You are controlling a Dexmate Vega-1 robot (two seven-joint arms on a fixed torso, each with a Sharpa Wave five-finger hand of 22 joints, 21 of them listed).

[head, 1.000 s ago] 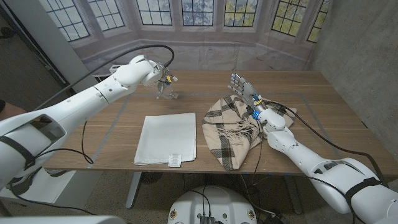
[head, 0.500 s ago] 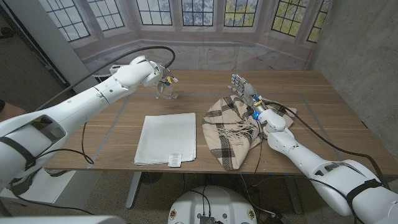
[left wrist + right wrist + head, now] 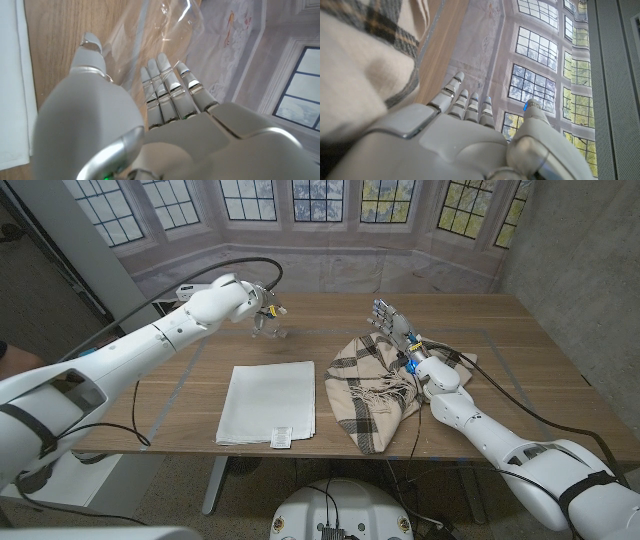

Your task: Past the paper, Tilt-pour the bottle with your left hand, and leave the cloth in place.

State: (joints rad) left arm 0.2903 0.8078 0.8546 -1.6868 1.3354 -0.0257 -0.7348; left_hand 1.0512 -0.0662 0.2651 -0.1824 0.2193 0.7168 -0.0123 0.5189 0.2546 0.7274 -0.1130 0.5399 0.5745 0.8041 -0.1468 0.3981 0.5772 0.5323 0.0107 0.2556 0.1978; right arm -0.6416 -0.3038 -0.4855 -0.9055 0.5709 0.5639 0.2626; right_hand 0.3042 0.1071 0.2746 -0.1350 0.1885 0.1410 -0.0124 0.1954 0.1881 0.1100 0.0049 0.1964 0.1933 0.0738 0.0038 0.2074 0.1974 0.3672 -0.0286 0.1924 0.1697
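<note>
We see the left hand (image 3: 262,308) reaching across the far side of the wooden table (image 3: 520,370), its fingers closed around a small clear plastic bottle (image 3: 268,326) that sits beyond the white folded paper sheet (image 3: 268,402). In the head view the bottle appears tilted and lifted off or barely at the tabletop; we cannot tell which. In the left wrist view the left hand (image 3: 150,115) has its fingers (image 3: 170,90) held close together against the transparent bottle (image 3: 150,35), with the thumb on the other side of it, and the edge of the paper (image 3: 15,75) lies alongside.

The beige plaid cloth with dark stripes and a fringe (image 3: 370,390) lies crumpled on the table just beside the paper, on its right. The right hand (image 3: 395,325) stands upright at the cloth's far right edge, fingers straight, slightly apart and holding nothing. In the right wrist view that hand (image 3: 455,135) shows its fingers (image 3: 470,107) extended, with the cloth (image 3: 365,65) bunched right next to it.
</note>
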